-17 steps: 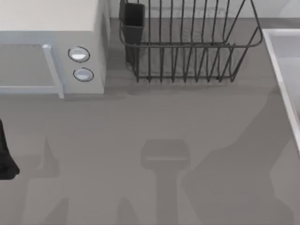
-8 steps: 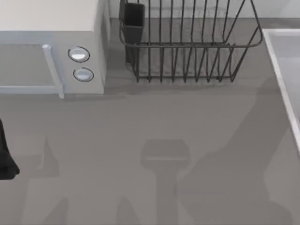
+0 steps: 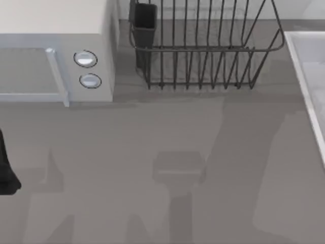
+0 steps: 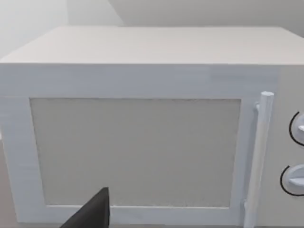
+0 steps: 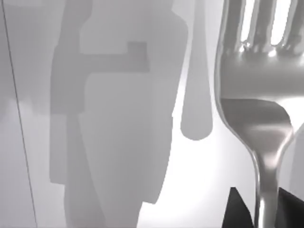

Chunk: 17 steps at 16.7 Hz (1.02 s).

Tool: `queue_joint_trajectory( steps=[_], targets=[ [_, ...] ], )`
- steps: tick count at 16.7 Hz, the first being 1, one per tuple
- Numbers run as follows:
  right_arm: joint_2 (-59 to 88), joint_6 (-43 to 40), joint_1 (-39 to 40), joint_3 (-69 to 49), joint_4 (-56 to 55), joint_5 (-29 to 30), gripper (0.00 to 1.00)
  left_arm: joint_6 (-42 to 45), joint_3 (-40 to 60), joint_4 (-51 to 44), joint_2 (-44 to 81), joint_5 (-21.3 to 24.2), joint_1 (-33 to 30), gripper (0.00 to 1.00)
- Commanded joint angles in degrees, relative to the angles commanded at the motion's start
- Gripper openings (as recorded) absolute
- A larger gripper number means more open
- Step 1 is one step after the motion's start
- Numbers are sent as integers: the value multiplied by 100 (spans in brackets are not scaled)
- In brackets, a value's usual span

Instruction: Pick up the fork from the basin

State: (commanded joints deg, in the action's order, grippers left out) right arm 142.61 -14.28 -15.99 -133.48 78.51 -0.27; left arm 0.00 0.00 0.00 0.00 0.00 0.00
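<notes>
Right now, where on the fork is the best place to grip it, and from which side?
Grip the fork on its slim handle just below the wide head, with one finger on each narrow side edge. The handle already runs between the right gripper's dark fingertips, and the neck there is narrow, while the tines are broad and curved. The left gripper sits parked facing the microwave.

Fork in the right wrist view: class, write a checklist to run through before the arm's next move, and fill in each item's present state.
1. Fork between the right gripper fingers: ok, handle runs down between the dark fingertips.
2. Grip firm: cannot tell.
3. Fork lifted off the basin floor: ok, its shadow lies apart from it.
4. Fork whole, tines straight: ok.
5. Left gripper out of the way: ok, parked facing the microwave.
6. Rack away from the basin: ok.
</notes>
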Motion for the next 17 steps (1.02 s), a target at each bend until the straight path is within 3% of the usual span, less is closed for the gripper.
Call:
queue_joint_trajectory(
  steps=[8,17],
  targets=[
    [-394,268,276,364,2,0,0,0,0,0,0,0,0,100],
    [-3642,2277,2353,3923,-76,17,0,0,0,0,0,0,0,100]
  ],
)
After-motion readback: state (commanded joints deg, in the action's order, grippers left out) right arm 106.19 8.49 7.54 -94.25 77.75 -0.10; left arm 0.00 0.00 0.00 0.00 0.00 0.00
